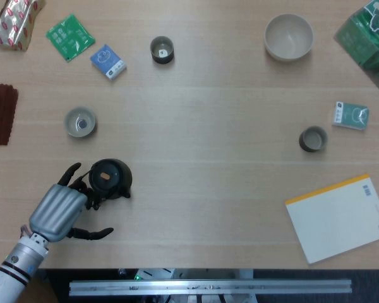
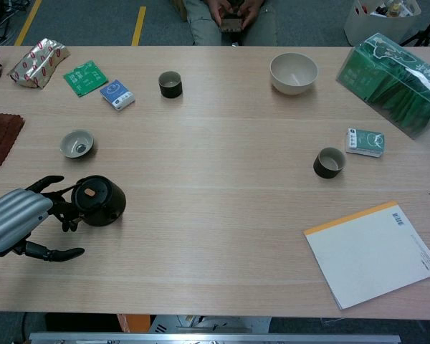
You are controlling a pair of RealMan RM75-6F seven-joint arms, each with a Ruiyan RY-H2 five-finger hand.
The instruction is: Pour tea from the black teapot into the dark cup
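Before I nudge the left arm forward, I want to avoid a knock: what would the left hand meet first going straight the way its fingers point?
The round black teapot, directly ahead of the left hand. Its fingertips look at or against the pot's near side; actual contact is unclear.

My pale wooden tabletop point(image 1: 208, 208) carries the black teapot point(image 1: 109, 178) near its left front corner, a dark cup point(image 1: 162, 49) at the far edge, and a notebook point(image 1: 338, 217) at the right front.

The squat black teapot point(image 1: 109, 178) sits upright, lid on, at the table's 8 o'clock; the dark cup point(image 1: 162, 49) stands way off at 11 o'clock.
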